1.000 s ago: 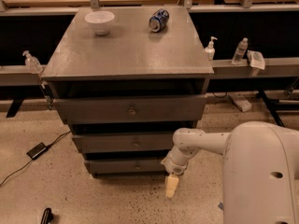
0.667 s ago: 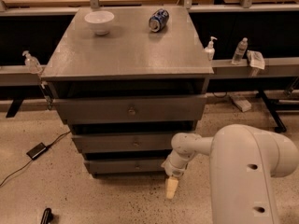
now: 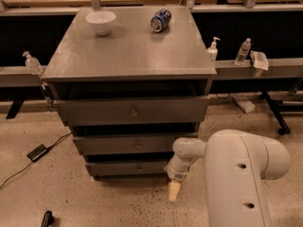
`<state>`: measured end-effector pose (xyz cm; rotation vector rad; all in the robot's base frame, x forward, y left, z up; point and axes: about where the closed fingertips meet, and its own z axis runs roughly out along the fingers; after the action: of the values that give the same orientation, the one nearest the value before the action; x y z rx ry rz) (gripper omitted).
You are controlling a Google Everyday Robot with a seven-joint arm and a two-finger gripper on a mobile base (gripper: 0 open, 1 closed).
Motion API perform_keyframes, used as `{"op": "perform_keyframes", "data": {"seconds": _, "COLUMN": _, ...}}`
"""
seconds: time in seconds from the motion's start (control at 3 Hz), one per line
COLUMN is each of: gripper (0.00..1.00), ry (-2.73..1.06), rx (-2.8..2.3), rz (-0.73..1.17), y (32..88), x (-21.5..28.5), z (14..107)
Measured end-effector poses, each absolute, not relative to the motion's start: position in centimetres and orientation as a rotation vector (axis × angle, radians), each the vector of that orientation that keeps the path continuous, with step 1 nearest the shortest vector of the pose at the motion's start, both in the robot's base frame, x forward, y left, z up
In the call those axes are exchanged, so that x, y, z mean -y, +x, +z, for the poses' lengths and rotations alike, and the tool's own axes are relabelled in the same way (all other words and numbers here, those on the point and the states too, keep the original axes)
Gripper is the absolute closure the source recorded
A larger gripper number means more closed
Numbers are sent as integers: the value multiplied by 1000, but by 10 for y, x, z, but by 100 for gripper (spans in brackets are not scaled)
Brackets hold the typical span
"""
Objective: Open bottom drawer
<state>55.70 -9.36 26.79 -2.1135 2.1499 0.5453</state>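
At the foot of the grey cabinet (image 3: pixel 128 56), low on the floor side, sits the bottom drawer (image 3: pixel 128 168). It has the slimmest of three stacked grey fronts, with a small round knob (image 3: pixel 138 167) at centre. A dark gap runs above it, under the middle drawer (image 3: pixel 135 144). The top drawer (image 3: pixel 132 110) has the tallest, widest front. Can't tell how far any drawer is out.

The claw (image 3: pixel 173 191) hangs just off the bottom drawer's right end, near the cabinet's lower right corner. Its tan tip points down at the speckled floor (image 3: pixel 118 202). It is apart from the knob and not on the drawer front. Can't tell whether the claw is apart or together; only one tan piece reads. The white arm (image 3: pixel 236 174) comes in from lower right, and its wrist joint is beside the middle drawer's right end.

On the cabinet's top surface a white bowl (image 3: pixel 101 21) stands upright at back left. A blue can (image 3: pixel 160 20) lies on its side at back right, well apart from the bowl.

On the rail behind to the right are a pump bottle (image 3: pixel 213 48), a clear bottle (image 3: pixel 243 51) and a crumpled wipe (image 3: pixel 259 59). Another small bottle (image 3: pixel 31 63) is on the left rail. A black adapter (image 3: pixel 36 152) with its cable lies on the floor at left.
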Motion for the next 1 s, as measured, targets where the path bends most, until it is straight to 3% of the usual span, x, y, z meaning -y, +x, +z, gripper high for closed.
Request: {"op": "perform_keyframes", "data": {"seconds": 1.0, "gripper": 0, "ry": -2089, "rx": -2065, "rz": 275, "y": 596, "x": 102, "z": 243}}
